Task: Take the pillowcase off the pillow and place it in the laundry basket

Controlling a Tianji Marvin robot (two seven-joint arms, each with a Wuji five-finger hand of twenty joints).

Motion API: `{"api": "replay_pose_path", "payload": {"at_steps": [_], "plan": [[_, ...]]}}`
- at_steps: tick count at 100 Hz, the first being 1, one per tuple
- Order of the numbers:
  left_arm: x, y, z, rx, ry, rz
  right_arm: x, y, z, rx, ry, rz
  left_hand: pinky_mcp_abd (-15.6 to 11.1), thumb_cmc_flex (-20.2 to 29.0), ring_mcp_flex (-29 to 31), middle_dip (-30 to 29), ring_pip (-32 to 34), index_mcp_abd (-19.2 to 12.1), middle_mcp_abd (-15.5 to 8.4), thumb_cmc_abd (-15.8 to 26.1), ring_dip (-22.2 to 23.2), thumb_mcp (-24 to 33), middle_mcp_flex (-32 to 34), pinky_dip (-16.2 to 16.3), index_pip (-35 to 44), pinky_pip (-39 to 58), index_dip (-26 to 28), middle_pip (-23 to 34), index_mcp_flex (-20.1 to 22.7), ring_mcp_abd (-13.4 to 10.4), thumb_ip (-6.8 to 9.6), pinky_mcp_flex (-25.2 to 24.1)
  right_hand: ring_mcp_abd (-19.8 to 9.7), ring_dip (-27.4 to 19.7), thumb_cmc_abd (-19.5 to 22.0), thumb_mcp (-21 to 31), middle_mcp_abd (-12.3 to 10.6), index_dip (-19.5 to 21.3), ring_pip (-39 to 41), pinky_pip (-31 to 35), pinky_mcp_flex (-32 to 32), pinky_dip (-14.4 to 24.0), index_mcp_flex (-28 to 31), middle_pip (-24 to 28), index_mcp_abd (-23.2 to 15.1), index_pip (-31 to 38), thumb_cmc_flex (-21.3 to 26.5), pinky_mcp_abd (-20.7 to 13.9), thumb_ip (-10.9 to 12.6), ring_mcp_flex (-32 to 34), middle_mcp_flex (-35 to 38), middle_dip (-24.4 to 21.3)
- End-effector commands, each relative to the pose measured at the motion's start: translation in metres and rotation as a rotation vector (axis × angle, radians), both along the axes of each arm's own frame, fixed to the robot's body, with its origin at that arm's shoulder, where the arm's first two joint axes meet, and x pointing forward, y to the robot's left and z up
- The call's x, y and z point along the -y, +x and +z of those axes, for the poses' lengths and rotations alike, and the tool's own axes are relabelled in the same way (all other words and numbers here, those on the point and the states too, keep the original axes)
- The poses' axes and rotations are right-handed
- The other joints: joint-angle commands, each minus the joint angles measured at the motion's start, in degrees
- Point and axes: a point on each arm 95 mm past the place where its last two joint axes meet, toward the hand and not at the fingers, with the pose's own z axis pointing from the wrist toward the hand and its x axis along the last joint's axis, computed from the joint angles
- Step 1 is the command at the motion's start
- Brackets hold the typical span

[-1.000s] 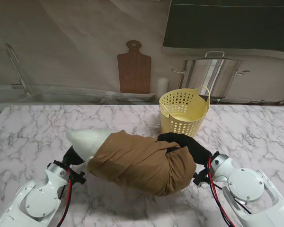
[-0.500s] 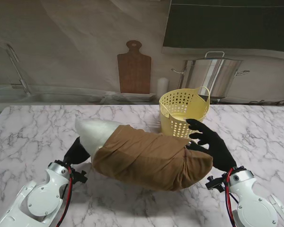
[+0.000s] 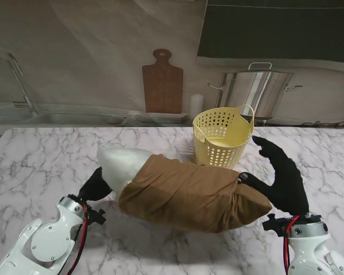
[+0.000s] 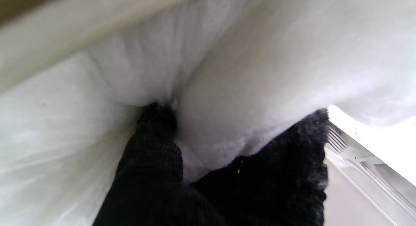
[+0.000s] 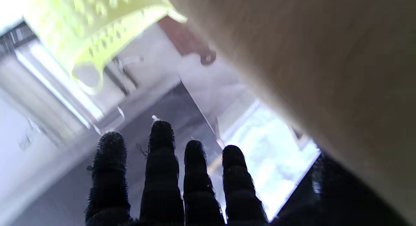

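A white pillow lies across the middle of the marble table, its right part inside a brown pillowcase. My left hand is shut on the bare white end; in the left wrist view black fingers pinch the pillow. My right hand stands open and raised at the pillowcase's closed end, fingers straight, thumb by the cloth. The right wrist view shows those fingers beside the pillowcase and the basket. The yellow laundry basket stands just beyond the pillowcase.
A steel stockpot sits behind the basket on the back counter. A wooden cutting board leans on the wall beside a white cylinder. A sink lies at the far left. Bare marble spreads left of the pillow.
My right hand let go of the pillowcase's end, drew off to the right and rose with fingers spread. The pillow slid right and farther from me; more white end shows.
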Motion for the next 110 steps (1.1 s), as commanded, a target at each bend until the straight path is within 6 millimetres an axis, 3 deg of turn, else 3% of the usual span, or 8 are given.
{"api": "replay_pose_path", "payload": {"at_steps": [1, 32, 49, 75, 87, 95, 104, 110], "plan": [[0.002, -0.001, -0.001, -0.008, 0.002, -0.023, 0.002, -0.001, 0.005, 0.053, 0.045, -0.015, -1.4, 1.1, 2.3, 1.6, 2.9, -1.9, 0.4, 3.9, 1.3, 3.5, 2.6, -1.4, 5.7, 28.8, 3.1, 2.1, 4.4, 1.2, 2.34, -0.2, -1.9, -0.6, 2.9, -0.8, -1.9, -0.1, -1.0, -0.7, 0.0, 0.4, -0.5, 1.4, -2.4, 0.5, -2.8, -0.9, 1.6, -0.6, -0.5, -0.2], [0.003, -0.002, 0.000, -0.028, 0.006, -0.038, -0.013, -0.022, 0.021, 0.251, -0.135, 0.005, -1.2, 0.8, 2.6, 1.7, 2.7, -1.6, 0.8, 3.3, 1.5, 4.2, 3.0, -1.5, 5.7, 28.6, 3.0, 1.8, 4.7, 1.6, 2.51, -0.1, -1.7, -1.3, 4.7, -1.9, -2.3, 1.0, -1.5, -2.5, -1.8, -0.6, 2.4, 2.3, -4.0, 3.2, -3.8, -0.6, 2.0, -1.9, 0.2, -0.2], [0.004, -0.002, -0.001, -0.035, 0.016, -0.039, -0.034, -0.040, 0.020, 0.205, -0.357, 0.084, -1.0, 0.8, 2.6, 1.8, 2.7, -1.6, 0.8, 3.2, 1.6, 4.5, 3.1, -1.5, 5.8, 28.8, 3.0, 1.7, 4.8, 1.5, 2.42, -0.1, 4.6, -7.0, 1.9, 4.0, -0.4, -1.8, -6.6, -9.2, -3.4, -5.4, -0.4, -5.7, -3.0, -1.9, -14.9, 2.4, 0.4, -5.5, 0.3, -4.3], [0.005, -0.003, -0.001, -0.045, 0.011, -0.046, -0.066, -0.048, 0.012, 0.114, -0.687, 0.109, -0.7, 0.8, 2.7, 1.9, 2.7, -1.4, 0.8, 3.0, 1.6, 4.7, 3.2, -1.5, 5.7, 28.8, 2.8, 1.5, 4.9, 1.8, 2.26, 0.0, 5.6, -9.4, -2.1, 10.1, -0.3, -3.3, -7.6, -11.9, -3.0, -8.5, -8.1, -13.8, -3.1, -9.7, -23.9, 5.1, -1.8, -8.1, -5.2, -9.1], [0.007, -0.005, -0.003, -0.050, 0.002, -0.054, -0.080, -0.024, 0.002, 0.062, -0.711, 0.110, -0.7, 0.9, 2.7, 1.8, 2.6, -1.5, 0.9, 2.9, 1.6, 4.8, 3.2, -1.5, 5.7, 28.8, 2.7, 1.4, 4.9, 1.8, 2.24, 0.0, 4.6, -6.8, -6.7, 11.3, -0.8, 0.5, -4.0, -4.2, 1.6, -5.3, -8.5, -12.0, -2.6, -9.3, -18.1, 5.1, -1.0, -2.1, -4.1, -8.6], [0.008, -0.006, -0.004, -0.055, -0.002, -0.061, -0.089, -0.010, -0.005, 0.036, -0.670, 0.125, -0.7, 0.8, 2.7, 1.8, 2.6, -1.4, 0.9, 3.0, 1.6, 4.8, 3.3, -1.5, 5.7, 28.8, 2.7, 1.4, 4.9, 1.8, 2.21, 0.0, 1.6, -1.8, -8.9, 6.8, -2.4, 5.4, 1.4, 4.6, 8.5, -0.7, -6.4, -6.7, -4.4, -4.4, -3.9, 3.7, 0.6, 8.4, 0.5, -5.2], [0.008, -0.007, -0.003, -0.057, -0.003, -0.069, -0.096, 0.002, -0.009, 0.014, -0.590, 0.144, -0.7, 0.8, 2.5, 1.8, 2.5, -1.6, 0.8, 3.1, 1.6, 4.8, 3.0, -1.6, 5.5, 28.7, 2.6, 1.2, 4.8, 1.8, 2.16, -0.2, -2.2, 4.4, -4.5, -1.1, -4.7, 8.0, 9.2, 13.5, 17.1, 1.3, -1.6, 1.1, -8.9, 1.9, 14.7, 1.9, 3.1, 19.8, 7.9, -0.5], [0.007, -0.007, -0.003, -0.055, -0.004, -0.073, -0.099, 0.007, -0.008, 0.011, -0.543, 0.155, -0.6, 0.6, 2.4, 1.8, 2.3, -1.6, 0.6, 3.2, 1.5, 4.7, 2.9, -1.6, 5.4, 28.6, 2.5, 1.1, 4.7, 1.7, 2.07, -0.3, -5.1, 9.2, -4.3, 7.6, -7.3, 8.9, 16.4, 19.6, 22.4, 1.2, 3.4, 7.1, -11.9, 6.8, 18.2, -0.3, 3.2, 27.8, 17.6, 3.6]]}}
